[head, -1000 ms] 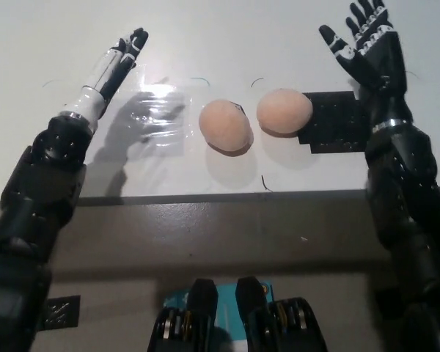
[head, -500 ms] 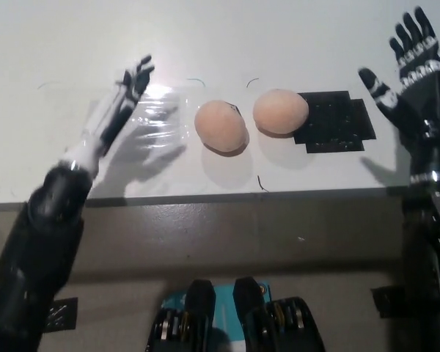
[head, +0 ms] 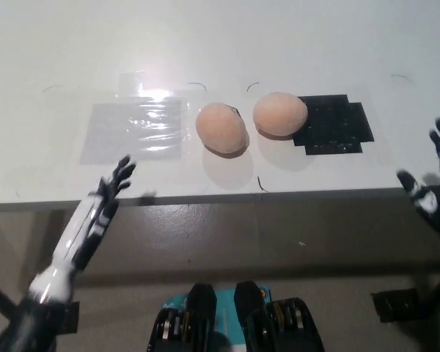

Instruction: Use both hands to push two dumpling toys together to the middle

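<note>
I read this setting as a robotics test lab rather than a home or a shop. The plain white worktop (head: 220, 44) carries staging marks instead of furnishings: a clear taped film patch (head: 136, 128) on one side, a black stepped patch (head: 330, 125) on the other, and short pen arcs (head: 255, 84) drawn on the surface. Two dumpling toys (head: 221, 127) serve as props between the patches. Below the worktop's front edge I see a bare grey floor (head: 279, 235) with a small black marker tag (head: 396, 304).
</note>
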